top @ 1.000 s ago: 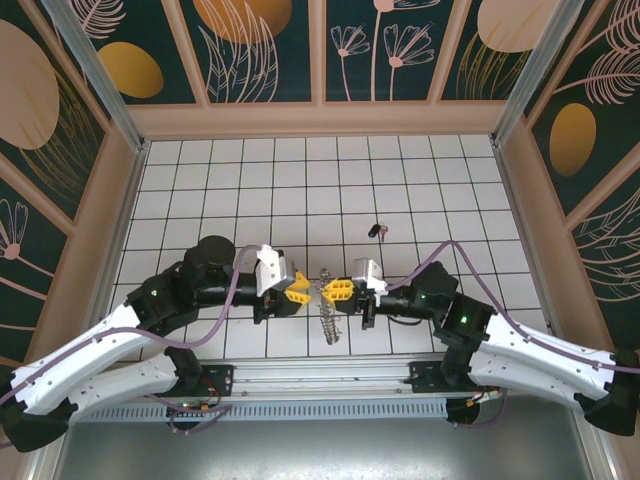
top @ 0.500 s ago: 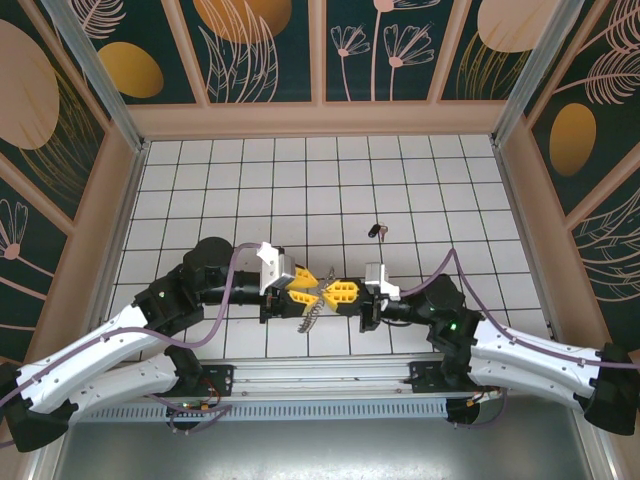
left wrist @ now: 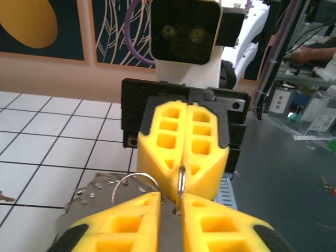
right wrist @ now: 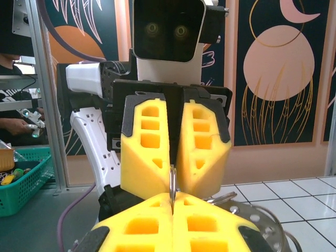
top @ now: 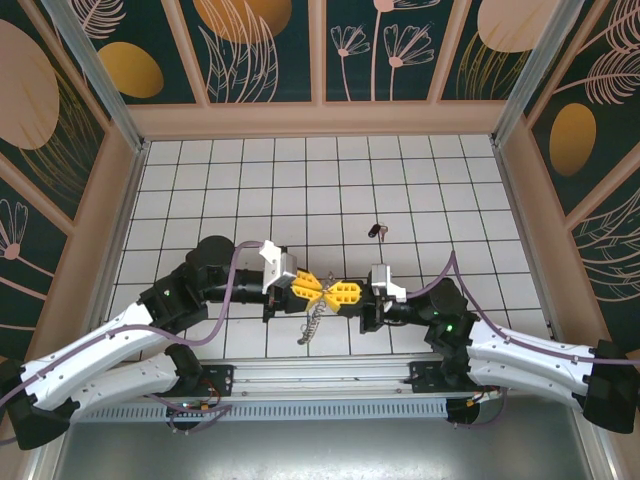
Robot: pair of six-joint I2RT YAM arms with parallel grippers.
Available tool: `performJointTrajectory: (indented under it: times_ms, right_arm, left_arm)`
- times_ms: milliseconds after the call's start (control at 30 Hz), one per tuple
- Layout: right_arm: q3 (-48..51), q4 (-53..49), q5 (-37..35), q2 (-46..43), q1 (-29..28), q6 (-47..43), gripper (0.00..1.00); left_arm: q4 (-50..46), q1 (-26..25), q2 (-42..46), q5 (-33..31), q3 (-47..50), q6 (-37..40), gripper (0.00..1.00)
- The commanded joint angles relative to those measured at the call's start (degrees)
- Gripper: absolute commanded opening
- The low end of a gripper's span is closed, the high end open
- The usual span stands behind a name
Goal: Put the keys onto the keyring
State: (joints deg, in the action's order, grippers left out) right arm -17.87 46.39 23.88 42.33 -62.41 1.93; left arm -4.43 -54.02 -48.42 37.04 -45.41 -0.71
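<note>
The tiled counter (top: 250, 180) lies under my two pincers, which meet tip to tip, I judge so that one can steady the ring while the other works it open. My right pincer (top: 332, 292) is pressed together on the one keyring (top: 315, 322), whose chain dangles beneath. My left pincer (top: 314, 290) stands nearly closed round the same ring; whether it bites I cannot tell. One cluster of keys (top: 376, 230) lies beyond my right pincer, well apart, not yet threaded.

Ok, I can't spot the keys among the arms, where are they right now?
In the top view, the keys lie on the tiled table just right of centre, beyond the right gripper, apart from it.
</note>
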Motion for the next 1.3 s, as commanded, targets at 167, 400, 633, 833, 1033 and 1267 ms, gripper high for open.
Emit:
performJointTrajectory:
  times_ms: [167,400,633,833,1033,1267]
  right_arm:
    - [-1.07,1.45,-1.61,0.37,-0.26,-0.32,0.0]
    - [-7.74,-20.0,-7.53,-2.51,-0.8,-4.98,0.28]
    - [-13.86,-35.73,-10.07,-2.52,-0.88,-7.96,0.29]
    - [-16.97,-43.79,-10.31,-0.68,-1.0,-9.27,0.25]
    - [-18.25,-47.82,-9.29,0.0,-1.66,-9.31,0.29]
    - [-18.47,-47.16,-9.37,0.86,-1.93,-9.62,0.3]
  left_arm:
    - [1.25,-0.22,-0.44,0.55,0.22,0.17,0.0]
    - [-13.48,-0.29,-3.54,-7.84,-5.72,7.54,0.0]
    - [-23.21,-0.27,-7.7,-11.83,-10.02,12.38,0.0]
    - [-25.82,-0.29,-8.01,-12.16,-12.49,13.38,0.0]
    - [-27.61,-0.25,-8.34,-11.77,-13.21,13.84,0.0]
    - [-29.36,-0.38,-9.83,-10.64,-14.26,14.73,0.0]
